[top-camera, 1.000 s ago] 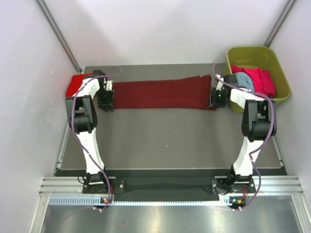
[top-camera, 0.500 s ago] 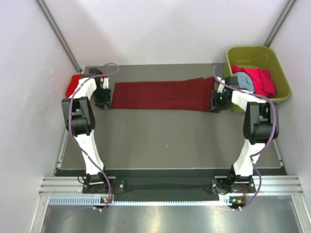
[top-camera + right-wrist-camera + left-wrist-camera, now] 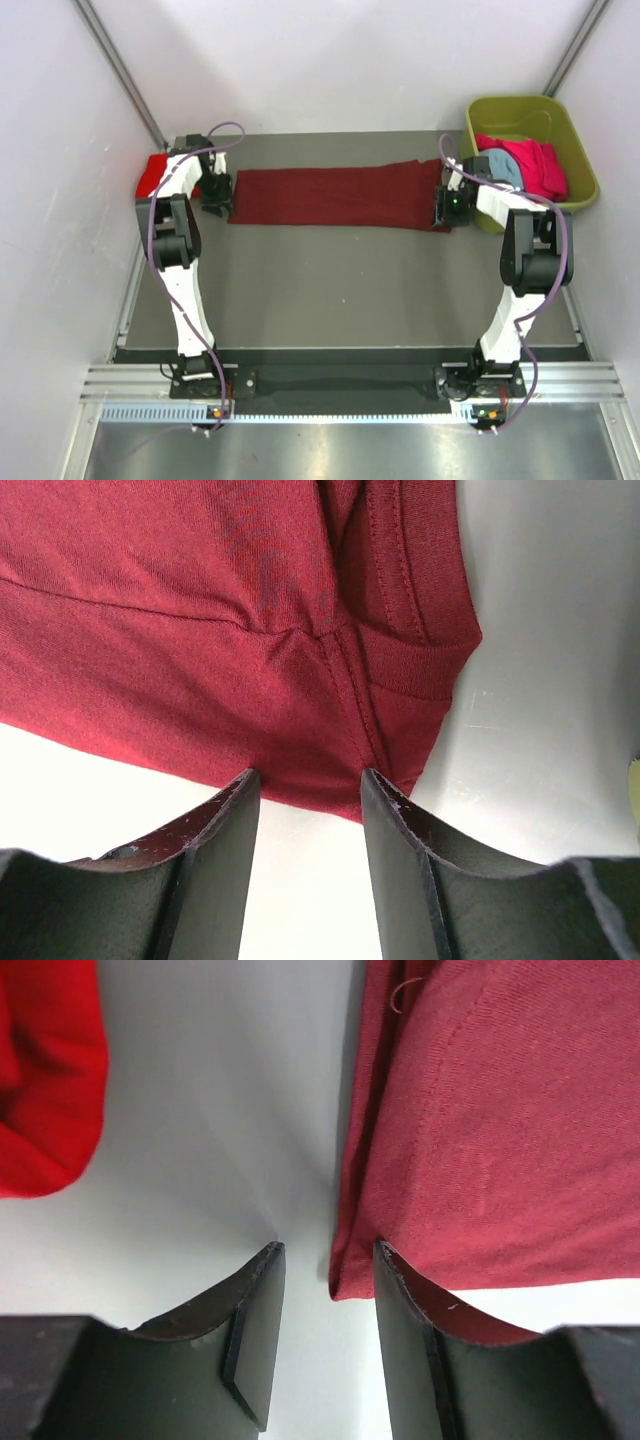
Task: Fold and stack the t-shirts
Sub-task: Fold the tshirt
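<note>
**Maroon t-shirt [image 3: 335, 196] in a long strip, both jaws spread at its ends**

One grey table [image 3: 350, 290] under it all. I count four t-shirts. The one maroon t-shirt, folded lengthwise, lies flat across the far half of the table, running left to right between the two arms. One olive tub [image 3: 578, 160] sits at the far right corner, just beside the strip's right end. It holds one pink t-shirt [image 3: 537, 166] and one light blue t-shirt [image 3: 498, 166], both bunched. One red t-shirt [image 3: 153, 176] sits at the far left corner, apart from the strip.

Two grippers:
- **Left gripper [image 3: 328, 1252]:** at the strip's left end, jaws spread, nothing pinched. The cloth's corner lies by its right finger's tip.
- **Right gripper [image 3: 310, 778]:** at the right end, jaws spread. The hem lies flat at the gap, not clamped.
</note>
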Controlling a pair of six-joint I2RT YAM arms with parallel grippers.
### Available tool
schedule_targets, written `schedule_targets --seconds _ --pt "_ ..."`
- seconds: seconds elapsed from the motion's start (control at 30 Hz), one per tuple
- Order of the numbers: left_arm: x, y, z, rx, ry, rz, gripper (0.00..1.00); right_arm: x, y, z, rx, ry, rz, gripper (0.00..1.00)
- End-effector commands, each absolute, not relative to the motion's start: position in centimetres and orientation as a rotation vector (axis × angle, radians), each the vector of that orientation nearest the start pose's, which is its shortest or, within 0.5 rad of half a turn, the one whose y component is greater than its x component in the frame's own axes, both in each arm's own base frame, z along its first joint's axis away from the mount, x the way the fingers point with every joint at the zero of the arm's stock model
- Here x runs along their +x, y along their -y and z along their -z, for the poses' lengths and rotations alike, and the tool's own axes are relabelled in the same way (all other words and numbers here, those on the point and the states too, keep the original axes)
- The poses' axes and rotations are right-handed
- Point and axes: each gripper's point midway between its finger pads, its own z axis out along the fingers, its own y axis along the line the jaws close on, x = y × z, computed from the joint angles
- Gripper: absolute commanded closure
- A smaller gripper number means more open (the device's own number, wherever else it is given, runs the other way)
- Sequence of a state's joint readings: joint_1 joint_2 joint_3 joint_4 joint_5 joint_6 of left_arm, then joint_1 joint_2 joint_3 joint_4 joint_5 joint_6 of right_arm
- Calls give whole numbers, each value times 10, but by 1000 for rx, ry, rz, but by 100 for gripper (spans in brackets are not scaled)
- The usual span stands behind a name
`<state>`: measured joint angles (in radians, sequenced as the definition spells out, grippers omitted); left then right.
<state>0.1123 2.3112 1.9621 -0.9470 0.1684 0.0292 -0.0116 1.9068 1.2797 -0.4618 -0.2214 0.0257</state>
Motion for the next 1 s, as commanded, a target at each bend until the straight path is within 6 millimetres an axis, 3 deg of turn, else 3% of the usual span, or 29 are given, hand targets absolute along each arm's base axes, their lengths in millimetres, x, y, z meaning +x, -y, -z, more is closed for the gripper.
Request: schedule_targets --seconds 0.0,0.17,0.3,0.37,0.43,0.7,0.97 --pt "473 -19 -46 -85 -2827 267 54 431 -19 -38 -9 -2622 -243 54" --pt "464 -12 -40 -96 -2849 311 55 436 -21 -36 -17 -2620 -243 54" --pt "458 -5 -34 -91 -2871 366 62 442 -24 -36 -17 -2615 -243 54" --pt "453 -3 -29 -92 -2890 388 85 443 -23 -36 -15 -2613 -231 54" --pt "450 -1 -30 -95 -2896 405 100 443 -23 -32 -14 -2620 -223 55" --pt "403 4 -50 -112 -2944 419 100 452 -25 -31 -5 -2616 -221 58" --pt "353 17 -68 -131 -2959 481 100 489 -28 -44 -16 -2548 -231 58"
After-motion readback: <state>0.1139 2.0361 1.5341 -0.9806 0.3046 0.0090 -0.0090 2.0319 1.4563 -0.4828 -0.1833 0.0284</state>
